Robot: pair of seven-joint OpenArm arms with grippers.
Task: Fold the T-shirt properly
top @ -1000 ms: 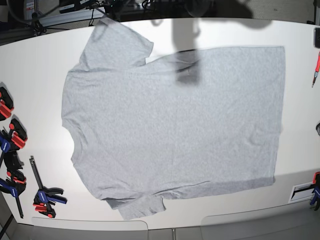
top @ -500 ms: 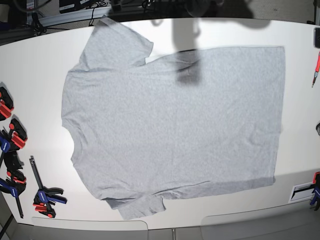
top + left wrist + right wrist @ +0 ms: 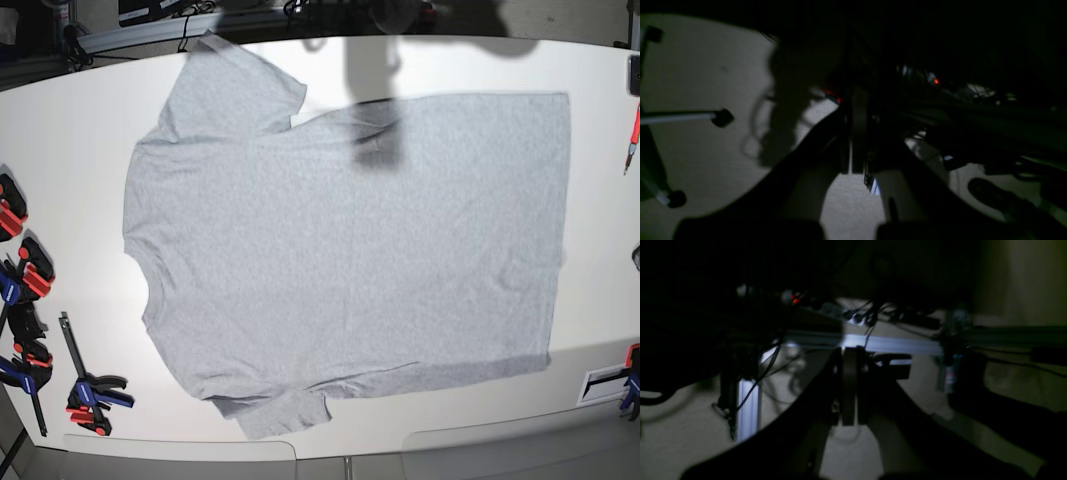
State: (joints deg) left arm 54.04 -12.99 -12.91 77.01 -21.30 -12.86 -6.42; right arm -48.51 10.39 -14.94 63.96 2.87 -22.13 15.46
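The T-shirt (image 3: 350,250) lies spread flat on the white table (image 3: 60,160) in the base view, plain grey side up. Its collar is to the left and its hem to the right, with one sleeve at the top left and the other at the bottom left. Neither arm shows in the base view. Both wrist views are dark and look off the table. My left gripper (image 3: 853,130) has its fingers pressed together with nothing between them. My right gripper (image 3: 849,386) is shut the same way and holds nothing. No shirt shows in either wrist view.
Several red, blue and black clamps (image 3: 30,330) lie along the table's left edge. A red-handled tool (image 3: 632,140) sits at the right edge, and another clamp (image 3: 630,380) at the lower right. An aluminium frame rail (image 3: 873,343) with cables crosses the right wrist view.
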